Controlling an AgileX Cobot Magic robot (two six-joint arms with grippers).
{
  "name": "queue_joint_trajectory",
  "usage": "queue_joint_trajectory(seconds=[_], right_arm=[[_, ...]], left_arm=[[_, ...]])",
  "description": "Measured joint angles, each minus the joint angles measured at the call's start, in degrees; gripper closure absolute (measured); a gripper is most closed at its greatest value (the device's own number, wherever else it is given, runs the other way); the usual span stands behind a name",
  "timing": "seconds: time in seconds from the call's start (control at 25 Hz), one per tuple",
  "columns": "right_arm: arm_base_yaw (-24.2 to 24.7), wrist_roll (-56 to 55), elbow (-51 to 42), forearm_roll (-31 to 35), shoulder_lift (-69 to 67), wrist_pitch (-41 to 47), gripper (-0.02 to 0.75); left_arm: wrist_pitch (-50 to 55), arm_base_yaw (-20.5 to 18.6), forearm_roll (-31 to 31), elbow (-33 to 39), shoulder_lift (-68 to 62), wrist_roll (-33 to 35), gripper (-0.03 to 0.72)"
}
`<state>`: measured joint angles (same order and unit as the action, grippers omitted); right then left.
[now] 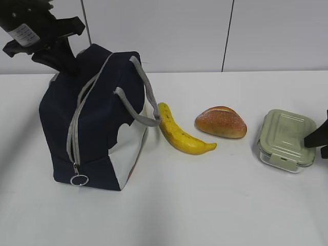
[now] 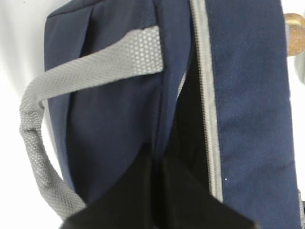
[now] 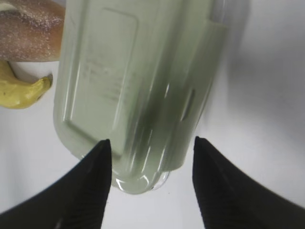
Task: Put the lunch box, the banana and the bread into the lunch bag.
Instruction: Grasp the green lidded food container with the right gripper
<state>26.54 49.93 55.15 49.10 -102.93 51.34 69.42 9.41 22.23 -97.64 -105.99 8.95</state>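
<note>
The navy lunch bag [image 1: 97, 123] stands at the left with its grey zipper [image 2: 206, 90] undone and a dark gap along the top. My left gripper [image 1: 65, 60] is shut on a fold of the bag's fabric at its far top edge, and in the left wrist view this gripper [image 2: 156, 164] pinches the fabric beside the gap. The banana [image 1: 182, 136], the bread [image 1: 221, 122] and the green-lidded lunch box [image 1: 286, 138] lie in a row on the table. My right gripper [image 3: 151, 143] stands open over the near end of the lunch box [image 3: 133, 81], one finger on each side.
Grey strap handles [image 1: 148, 105] hang off the bag toward the banana. A metal ring pull [image 1: 79, 180] dangles at the bag's lower front. The bread [image 3: 28, 33] and the banana tip [image 3: 21, 88] lie just left of the lunch box. A white wall rises behind the table.
</note>
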Motion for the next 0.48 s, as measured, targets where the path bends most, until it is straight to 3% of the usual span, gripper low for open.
queue_joint_trajectory(seconds=[0.48], right_arm=[[4.0,10.5,0.1,11.2,-4.4,0.2,0.334]], left_arm=[[-0.1,0.0,-0.3,0.0,0.0,0.0,0.691]])
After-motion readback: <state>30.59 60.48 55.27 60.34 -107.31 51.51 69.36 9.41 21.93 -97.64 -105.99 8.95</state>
